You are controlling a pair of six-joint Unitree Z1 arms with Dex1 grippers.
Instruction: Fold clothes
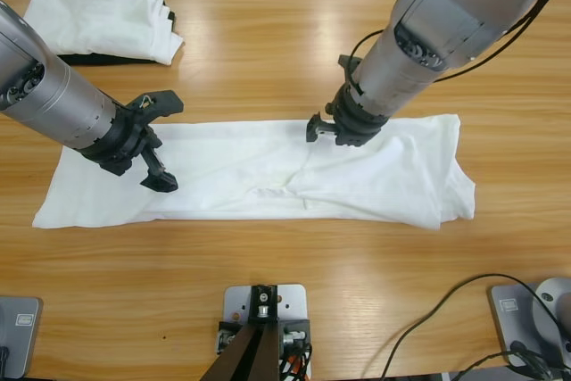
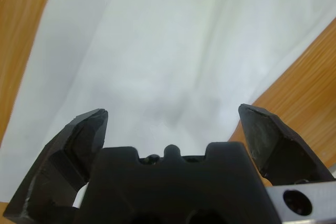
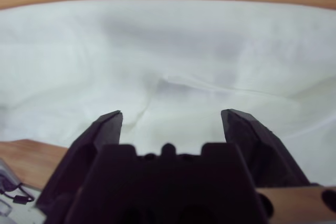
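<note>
The clothes, a plain white T-shirt (image 1: 268,176), lie folded into a long strip across the middle of the table. Over the strip's left part hovers my left gripper (image 1: 165,142), open with nothing between its jaws. In the left wrist view the gripper (image 2: 173,111) looks straight down on the white cloth (image 2: 157,40). My right gripper (image 1: 335,134) comes in from the upper right and sits at the strip's far edge near the middle. It is open and empty too, and in the right wrist view this gripper (image 3: 172,113) faces creased white fabric (image 3: 168,40).
At the back left corner lies a pile of folded white garments (image 1: 103,20) on top of a black one. Bare wooden table (image 1: 268,51) shows behind and in front of the strip. Cables (image 1: 446,310) trail at the front right.
</note>
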